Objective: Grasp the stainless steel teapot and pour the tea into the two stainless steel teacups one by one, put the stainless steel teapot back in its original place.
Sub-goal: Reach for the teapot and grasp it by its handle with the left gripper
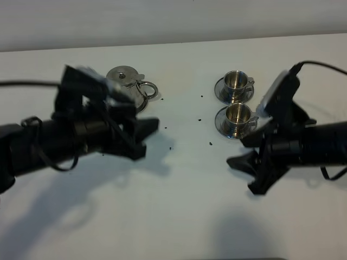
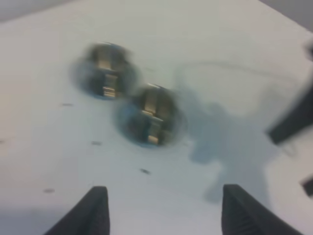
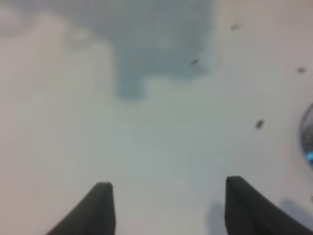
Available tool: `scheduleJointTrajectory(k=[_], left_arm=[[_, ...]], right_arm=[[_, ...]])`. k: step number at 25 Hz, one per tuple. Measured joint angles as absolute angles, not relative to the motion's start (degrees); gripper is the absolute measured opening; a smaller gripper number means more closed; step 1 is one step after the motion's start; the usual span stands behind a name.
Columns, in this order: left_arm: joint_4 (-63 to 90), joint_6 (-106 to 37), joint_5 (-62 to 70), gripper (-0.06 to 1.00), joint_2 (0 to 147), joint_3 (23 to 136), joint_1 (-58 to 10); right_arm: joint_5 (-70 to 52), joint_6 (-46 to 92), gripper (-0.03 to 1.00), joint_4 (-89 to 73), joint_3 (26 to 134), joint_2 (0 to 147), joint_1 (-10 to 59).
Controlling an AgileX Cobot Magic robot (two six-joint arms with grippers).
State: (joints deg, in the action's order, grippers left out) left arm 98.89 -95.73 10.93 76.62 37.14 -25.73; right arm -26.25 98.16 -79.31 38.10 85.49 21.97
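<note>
We are judging the grasp not yet begun: the left gripper (image 2: 165, 187) is hovering wide open and empty just in front of the stainless steel teapot (image 1: 124, 81), the two stainless steel teacups (image 1: 237, 115) are standing well to the teapot's right, and the right gripper (image 3: 168, 182) is hanging spread and empty beyond them, so the left jaws are needing to close on the teapot's loop handle (image 1: 149, 90).

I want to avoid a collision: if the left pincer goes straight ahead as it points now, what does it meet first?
The left pincer would probably meet the nearer teacup first; only bare table lies between. Depth is unclear.
</note>
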Motion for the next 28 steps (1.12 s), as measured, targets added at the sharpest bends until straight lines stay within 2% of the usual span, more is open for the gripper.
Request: scheduleJointTrajectory(k=[8, 17, 22, 28], left_arm=[[81.19, -71.59, 9.96, 0.53, 76.43, 41.91, -25.45], [37.66, -31.09, 34.72, 0.53, 76.48, 53.01, -17.55], [17.94, -12.70, 40.22, 0.53, 76.48, 55.12, -17.41], [4.33, -0.80, 41.45, 0.53, 76.48, 55.14, -17.41]], right_arm=[[-22.91, 86.05, 0.48, -75.25, 42.41, 85.49, 21.97], [-22.31, 71.05, 0.48, -63.17, 45.43, 85.49, 21.97], [-25.46, 62.56, 0.48, -57.57, 48.44, 85.49, 21.97], [-31.58, 48.36, 0.48, -45.27, 52.95, 85.49, 21.97]])
